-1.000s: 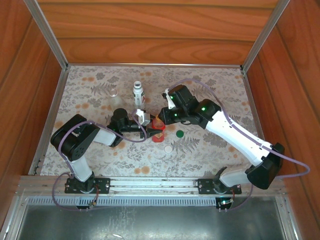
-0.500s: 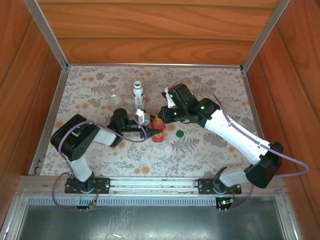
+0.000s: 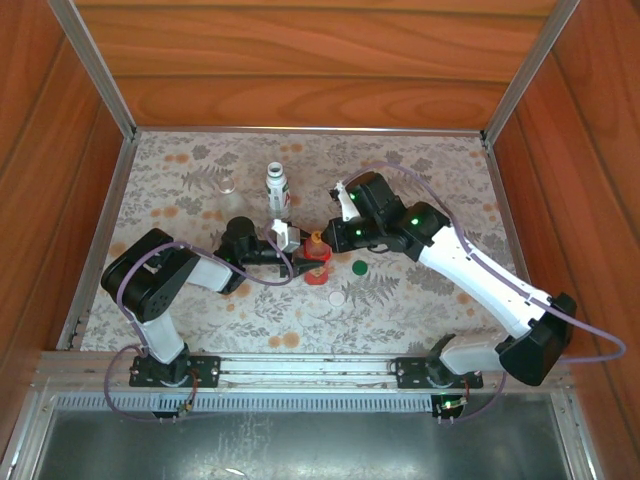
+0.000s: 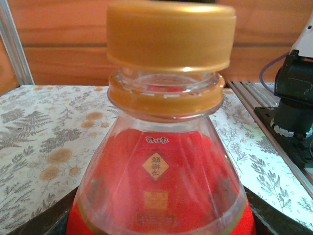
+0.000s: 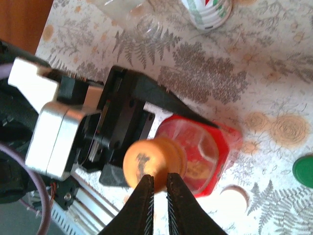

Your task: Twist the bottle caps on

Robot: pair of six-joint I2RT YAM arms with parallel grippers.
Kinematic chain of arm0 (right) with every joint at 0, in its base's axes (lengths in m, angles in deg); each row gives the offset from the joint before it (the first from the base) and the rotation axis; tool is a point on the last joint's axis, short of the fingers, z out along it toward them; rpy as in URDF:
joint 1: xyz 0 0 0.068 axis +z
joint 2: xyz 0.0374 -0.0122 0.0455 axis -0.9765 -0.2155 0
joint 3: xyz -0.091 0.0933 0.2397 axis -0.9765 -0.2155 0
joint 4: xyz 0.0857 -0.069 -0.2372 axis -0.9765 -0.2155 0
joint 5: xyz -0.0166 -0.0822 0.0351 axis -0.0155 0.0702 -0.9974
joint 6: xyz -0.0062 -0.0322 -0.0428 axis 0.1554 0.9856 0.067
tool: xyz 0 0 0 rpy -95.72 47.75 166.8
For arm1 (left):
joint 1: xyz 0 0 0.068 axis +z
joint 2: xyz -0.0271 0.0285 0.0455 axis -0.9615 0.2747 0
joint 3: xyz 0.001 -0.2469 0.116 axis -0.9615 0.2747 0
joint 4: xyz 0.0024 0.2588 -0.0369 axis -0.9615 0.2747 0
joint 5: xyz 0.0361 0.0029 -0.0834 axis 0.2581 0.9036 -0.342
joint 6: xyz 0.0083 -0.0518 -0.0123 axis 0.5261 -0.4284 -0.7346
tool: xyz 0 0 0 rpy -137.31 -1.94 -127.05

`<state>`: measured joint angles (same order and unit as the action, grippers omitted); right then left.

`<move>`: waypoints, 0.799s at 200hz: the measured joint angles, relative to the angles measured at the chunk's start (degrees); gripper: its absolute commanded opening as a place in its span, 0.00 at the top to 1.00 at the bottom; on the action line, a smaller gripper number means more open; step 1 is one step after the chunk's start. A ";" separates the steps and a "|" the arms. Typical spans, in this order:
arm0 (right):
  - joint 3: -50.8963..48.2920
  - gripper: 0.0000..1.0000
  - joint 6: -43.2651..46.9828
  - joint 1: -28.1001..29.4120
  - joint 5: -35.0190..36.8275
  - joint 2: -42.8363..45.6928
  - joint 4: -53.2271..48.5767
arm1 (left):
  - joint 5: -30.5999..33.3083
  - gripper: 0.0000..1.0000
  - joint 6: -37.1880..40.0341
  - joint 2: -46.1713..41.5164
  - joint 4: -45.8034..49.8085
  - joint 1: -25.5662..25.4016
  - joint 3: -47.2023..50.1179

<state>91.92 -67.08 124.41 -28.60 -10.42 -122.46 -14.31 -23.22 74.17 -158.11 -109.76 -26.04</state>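
The translucent red bottle [image 3: 318,266] stands upright mid-table, and my left gripper [image 3: 303,259] is shut on its body from the left. A golden-brown cap [image 4: 171,36] sits on its neck, with a strip of thread showing below the cap. My right gripper [image 5: 159,180] hovers just over the cap's edge [image 5: 146,161]. Its fingers are shut with nothing between them. The green cap [image 3: 359,267] and the white cap [image 3: 338,297] lie loose on the cloth to the right of the red bottle. Behind stand the white labelled bottle [image 3: 277,187] and the clear bottle [image 3: 228,190].
A floral cloth [image 3: 420,180] covers the table, which is walled in by wooden panels and aluminium posts. The right arm [image 3: 470,270] reaches in diagonally from the near right. An aluminium rail [image 3: 300,365] runs along the near edge.
The right gripper's jaws have closed. The right arm has drawn slightly to the right. The left arm and red bottle have stayed still.
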 measured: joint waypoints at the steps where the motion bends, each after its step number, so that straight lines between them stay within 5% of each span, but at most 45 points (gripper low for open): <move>1: -0.04 0.86 0.00 0.00 -0.13 0.04 -0.07 | 0.02 0.41 0.00 0.02 0.00 0.00 0.00; 39: -0.44 0.67 0.04 -0.07 -0.96 0.28 -0.63 | 0.04 0.41 0.00 0.00 0.00 0.00 0.00; 63: -0.42 0.64 0.02 -0.87 -0.92 0.28 -0.11 | 0.04 0.41 0.00 0.00 0.00 0.00 0.00; 160: 2.05 0.88 1.97 -3.43 -4.31 -3.58 1.79 | 0.07 0.41 -0.15 0.02 0.00 0.00 0.00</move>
<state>93.98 -65.11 120.98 -32.90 -14.01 -120.66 -14.24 -23.38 74.19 -158.11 -109.76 -26.04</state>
